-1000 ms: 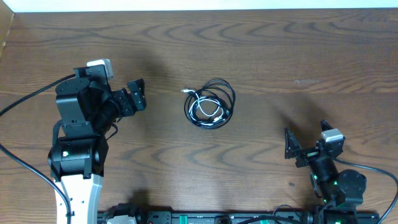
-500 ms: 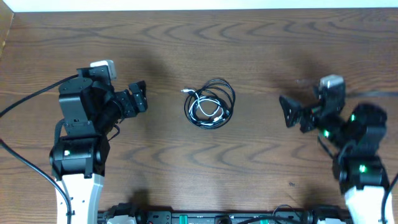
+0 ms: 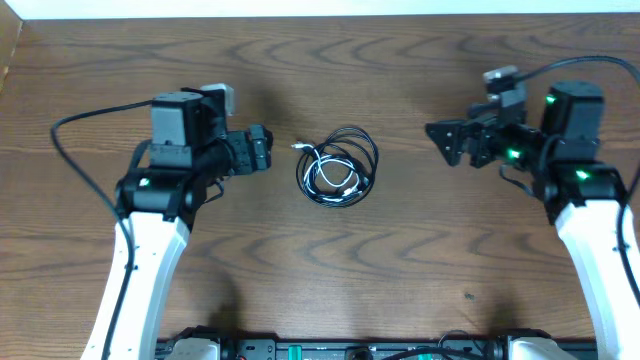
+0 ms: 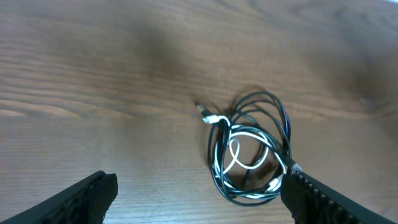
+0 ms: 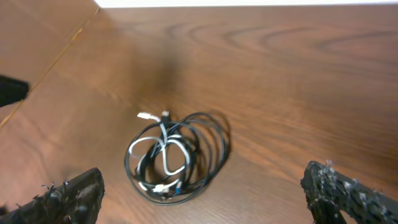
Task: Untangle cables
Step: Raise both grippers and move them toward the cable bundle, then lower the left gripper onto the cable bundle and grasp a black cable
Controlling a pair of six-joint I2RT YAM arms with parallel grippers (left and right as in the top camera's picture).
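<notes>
Overhead: the cables [image 3: 338, 168] lie in one tangled coil at the centre of the frame. Both arms have moved in toward it. The left gripper [image 3: 262, 152] and right gripper [image 3: 438, 143] have their jaws apart, holding nothing.
Left wrist: coil right of centre, untouched.
Right wrist: coil left of centre. I think the untangling has not started.
Writing: none I can read.

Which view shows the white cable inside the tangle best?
The left wrist view. There the white cable appears largest, and its loop and plug end can be traced among the black cables. The right wrist view shows the same bundle from the opposite side, slightly softer. The overhead view shows it small, with the loops hard to separate.
</notes>
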